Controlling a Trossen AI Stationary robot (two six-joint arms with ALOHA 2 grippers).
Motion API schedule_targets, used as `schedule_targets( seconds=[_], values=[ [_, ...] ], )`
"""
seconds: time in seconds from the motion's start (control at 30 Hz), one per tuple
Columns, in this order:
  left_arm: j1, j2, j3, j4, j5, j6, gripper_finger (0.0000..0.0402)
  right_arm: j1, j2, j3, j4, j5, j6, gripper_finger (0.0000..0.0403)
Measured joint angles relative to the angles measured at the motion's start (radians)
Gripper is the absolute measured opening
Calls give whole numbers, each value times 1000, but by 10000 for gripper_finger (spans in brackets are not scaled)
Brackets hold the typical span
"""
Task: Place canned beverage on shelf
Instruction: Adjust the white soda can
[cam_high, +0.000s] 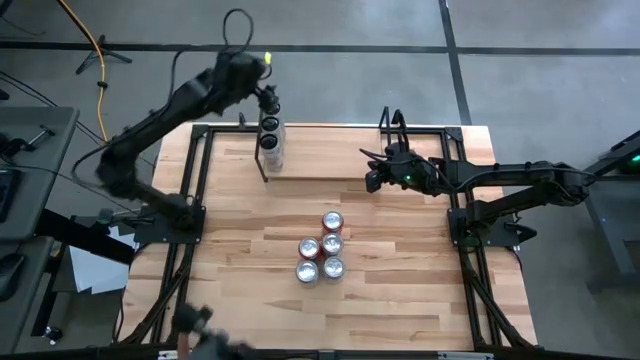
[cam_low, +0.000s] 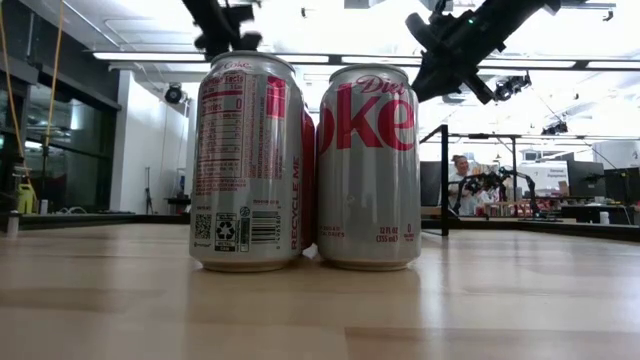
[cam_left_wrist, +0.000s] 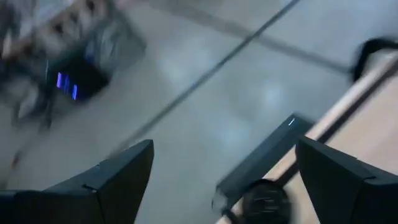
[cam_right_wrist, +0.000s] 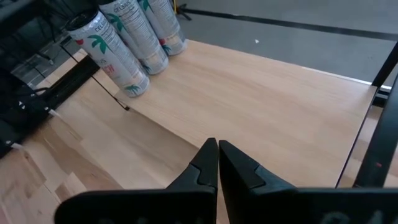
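Note:
Several silver-and-red soda cans (cam_high: 322, 246) stand upright in a cluster at the middle of the table; two of them fill the low view (cam_low: 300, 160). The shelf (cam_high: 335, 152), a pale plank on thin black rods, stands at the table's far side. Three tall slim white cans (cam_high: 270, 142) stand on its left end and also show in the right wrist view (cam_right_wrist: 127, 40). My left gripper (cam_high: 267, 98) is open and empty, just beyond those slim cans, past the table's far edge. My right gripper (cam_high: 371, 181) is shut and empty above the shelf's right part (cam_right_wrist: 267, 106).
The black table frame (cam_high: 195, 190) runs along both sides, with the arm bases clamped on it. Bare tabletop (cam_high: 400, 290) lies around the soda cans. The shelf's middle (cam_right_wrist: 249, 93) is bare wood. A person sits far off in the room (cam_low: 462, 180).

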Motion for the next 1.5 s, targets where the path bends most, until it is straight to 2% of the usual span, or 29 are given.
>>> schedule_targets(
  seconds=[0.1,0.2,0.43,0.47,0.7,0.93,1.5],
  values=[
    [69,144,107,-127,30,-74,290,0,0,0,-3,0,0,0],
    [105,260,223,-220,101,-156,230,0,0,0,-3,0,-3,0],
    [140,411,392,-274,223,-266,31,0,0,0,-3,-1,-1,0],
    [144,422,401,-282,240,-282,16,0,0,0,-3,-1,0,0],
    [178,475,402,-413,307,-385,2,0,0,0,-3,-1,8,0],
    [181,482,401,-429,359,-391,0,0,0,0,-3,-2,8,0],
    [171,482,402,-497,363,-391,0,0,0,0,-3,-2,8,0]
  ],
)
